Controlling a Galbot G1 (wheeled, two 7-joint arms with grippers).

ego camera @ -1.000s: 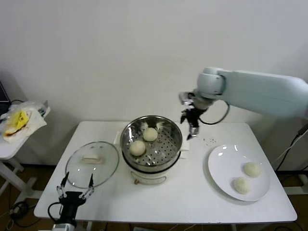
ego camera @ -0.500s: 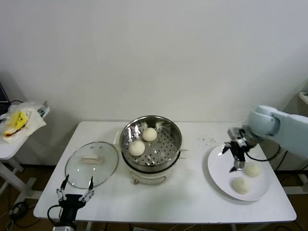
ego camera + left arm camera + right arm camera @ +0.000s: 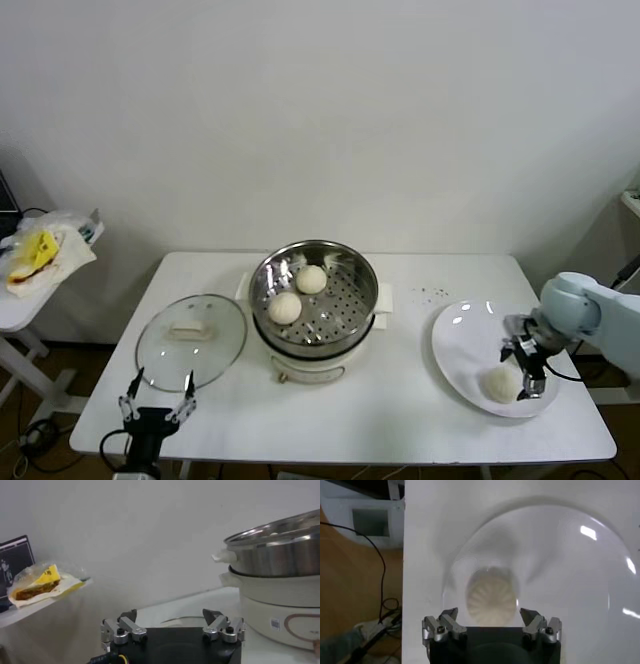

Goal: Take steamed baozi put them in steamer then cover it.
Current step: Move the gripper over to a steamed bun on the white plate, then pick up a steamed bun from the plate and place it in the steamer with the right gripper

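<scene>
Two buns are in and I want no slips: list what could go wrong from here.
1. The right gripper hangs open over a baozi lying near the plate's rim; a push could roll it onto the table.
2. Too hard a squeeze could dent the bun.
3. The glass lid lies beside the steamer, close to the left gripper; a clumsy grasp could slide it.

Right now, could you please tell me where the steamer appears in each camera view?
Head view: steamer at the table's centre.
Left wrist view: side-on, just beyond the left gripper.
Right wrist view: not in it.
Shared landmark: the white table, in all three.
</scene>
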